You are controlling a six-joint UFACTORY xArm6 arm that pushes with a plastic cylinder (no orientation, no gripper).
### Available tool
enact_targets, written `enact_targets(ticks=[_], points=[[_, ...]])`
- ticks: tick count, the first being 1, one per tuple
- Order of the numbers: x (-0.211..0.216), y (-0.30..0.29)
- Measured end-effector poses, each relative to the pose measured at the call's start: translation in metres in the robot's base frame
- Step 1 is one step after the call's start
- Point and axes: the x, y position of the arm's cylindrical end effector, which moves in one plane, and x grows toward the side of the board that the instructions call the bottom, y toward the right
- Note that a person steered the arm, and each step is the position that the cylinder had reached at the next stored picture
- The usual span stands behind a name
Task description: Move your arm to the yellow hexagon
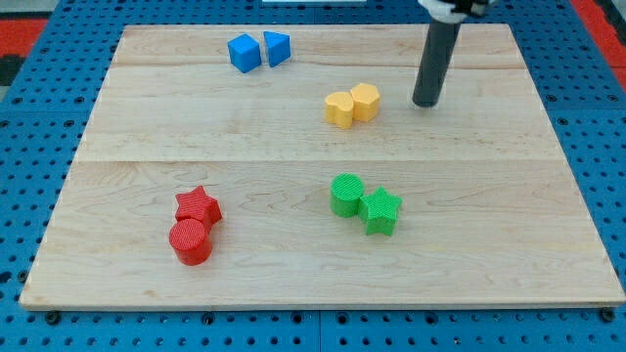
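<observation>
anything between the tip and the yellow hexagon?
Nothing visible. My tip sits just to the view's right of the yellow hexagon, with bare board between them. The other yellow block touches the hexagon's far side, off the path.

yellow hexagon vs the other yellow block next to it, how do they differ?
Shape: the yellow hexagon has flat sides; the other yellow block has a lobed, heart-like outline.
Position: the yellow hexagon sits toward the view's right and slightly higher; the other yellow block lies to its left.
Nearness to my tip: the yellow hexagon is closer, with a gap; the other yellow block is farther.
Shared: same yellow, similar size, touching each other.
</observation>
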Motion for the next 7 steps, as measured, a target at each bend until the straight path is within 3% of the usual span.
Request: enact_targets(ticks=[1,2,4,5,6,7], points=[[-0.039,-0.029],[-0.069,-0.005],[0.034,0.015],[0.067,-0.014],[0.088,-0.093],[0.097,-0.135]])
